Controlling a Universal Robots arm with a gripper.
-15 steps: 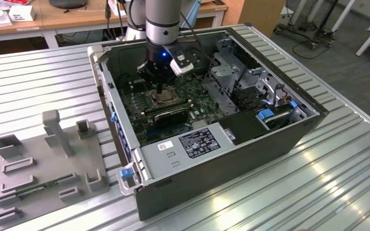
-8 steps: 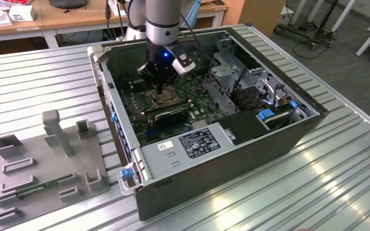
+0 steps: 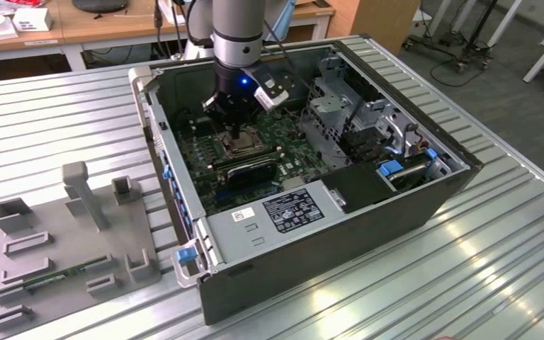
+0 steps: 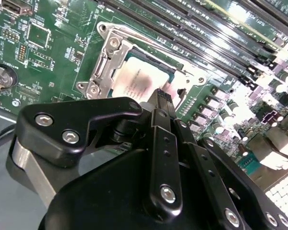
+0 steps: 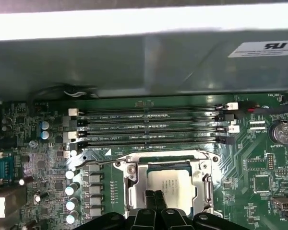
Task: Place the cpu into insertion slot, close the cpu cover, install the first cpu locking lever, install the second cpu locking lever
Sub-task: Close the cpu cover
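The cpu (image 4: 139, 81) (image 5: 170, 184), a flat square chip with a silvery-tan top, lies in the insertion slot (image 3: 237, 146) on the green board. The silver cpu cover (image 4: 103, 67) (image 5: 130, 191) lies flat around it, with the chip showing through its window. A thin wire locking lever (image 5: 98, 163) runs along the socket side that faces the memory slots, and its hooked end sticks out past the frame corner. My gripper (image 3: 237, 131) (image 4: 163, 98) (image 5: 156, 196) is shut with nothing between its fingers, and its tips are at the edge of the cpu's top.
Long black memory slots (image 5: 149, 127) (image 4: 192, 28) run beside the socket. A dark heatsink block (image 3: 251, 172) sits beside the socket, toward the case's front. The case walls (image 3: 159, 142) and drive cage (image 3: 333, 106) enclose the board. A grey fixture plate (image 3: 64, 262) lies on the table at the exterior view's left.
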